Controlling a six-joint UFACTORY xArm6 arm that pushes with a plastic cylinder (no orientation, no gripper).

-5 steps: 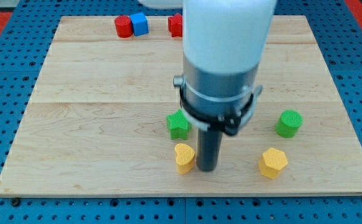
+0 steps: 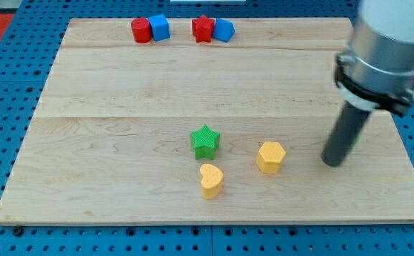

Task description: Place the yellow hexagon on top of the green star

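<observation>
The yellow hexagon (image 2: 271, 156) lies on the wooden board (image 2: 121, 107), to the right of and slightly below the green star (image 2: 205, 141), with a gap between them. My tip (image 2: 333, 163) rests on the board to the right of the hexagon, apart from it. A yellow heart (image 2: 211, 180) lies just below the green star.
A green block (image 2: 356, 136) is almost wholly hidden behind my rod. At the view's top stand a red block (image 2: 141, 30) beside a blue block (image 2: 159, 27), and a red star (image 2: 203, 28) beside another blue block (image 2: 223, 30).
My tip moved from beside the yellow heart to the view's right. The yellow hexagon shifted left and up, closer to the green star. The green block became hidden behind the rod.
</observation>
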